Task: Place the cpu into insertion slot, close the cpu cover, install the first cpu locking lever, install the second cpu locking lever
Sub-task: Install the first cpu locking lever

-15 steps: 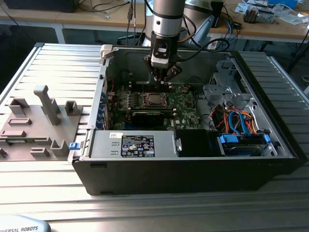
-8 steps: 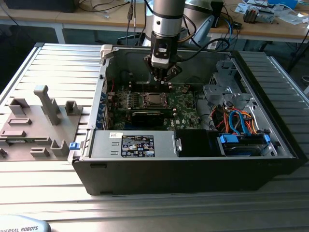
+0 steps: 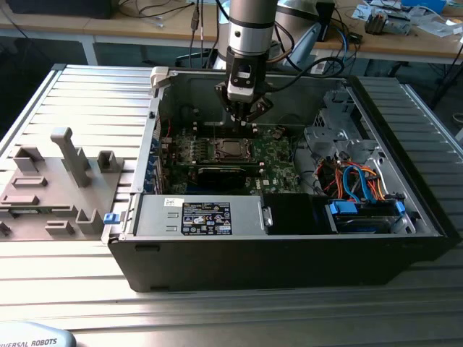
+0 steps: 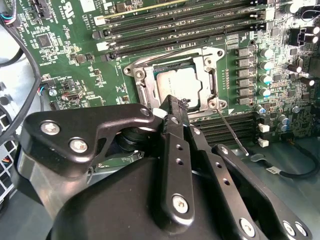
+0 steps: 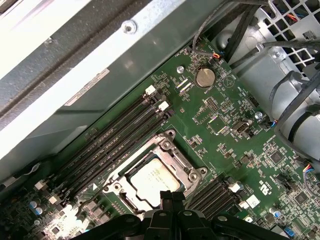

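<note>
- Your end effector [image 4: 172,103] hangs just over the socket's edge, fingers pinched together with nothing between them.
- You've got the cpu [image 5: 152,180] seated in the insertion slot [image 3: 230,150], with the cpu cover [image 4: 212,80] lying flat around it.
- One thin lever [image 4: 232,132] sticks out from the socket corner, across the memory slots.
</note>
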Robot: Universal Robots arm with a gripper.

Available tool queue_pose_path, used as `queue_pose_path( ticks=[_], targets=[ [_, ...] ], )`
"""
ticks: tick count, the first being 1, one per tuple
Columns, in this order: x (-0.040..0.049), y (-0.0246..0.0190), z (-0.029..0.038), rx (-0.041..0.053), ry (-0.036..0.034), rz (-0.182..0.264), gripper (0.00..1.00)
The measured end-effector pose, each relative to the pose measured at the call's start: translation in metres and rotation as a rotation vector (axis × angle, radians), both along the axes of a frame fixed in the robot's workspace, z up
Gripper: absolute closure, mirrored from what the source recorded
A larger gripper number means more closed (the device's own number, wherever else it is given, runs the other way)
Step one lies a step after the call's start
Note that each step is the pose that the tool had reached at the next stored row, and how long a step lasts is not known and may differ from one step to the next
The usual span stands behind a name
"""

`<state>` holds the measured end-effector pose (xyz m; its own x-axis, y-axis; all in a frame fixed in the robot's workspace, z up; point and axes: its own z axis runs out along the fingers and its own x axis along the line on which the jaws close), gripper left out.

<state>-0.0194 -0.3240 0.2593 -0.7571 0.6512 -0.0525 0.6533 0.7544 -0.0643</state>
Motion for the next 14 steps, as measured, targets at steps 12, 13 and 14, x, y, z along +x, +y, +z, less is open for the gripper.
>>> queue_pose_path(
  ticks=[12, 13, 14],
  targets=[
    [0.0, 0.0, 0.0, 0.0, 0.0, 0.017, 0.89],
    [0.0, 0.0, 0.0, 0.0, 0.0, 0.018, 0.89],
    [0.0, 0.0, 0.0, 0.0, 0.0, 0.018, 0.89]
  ],
)
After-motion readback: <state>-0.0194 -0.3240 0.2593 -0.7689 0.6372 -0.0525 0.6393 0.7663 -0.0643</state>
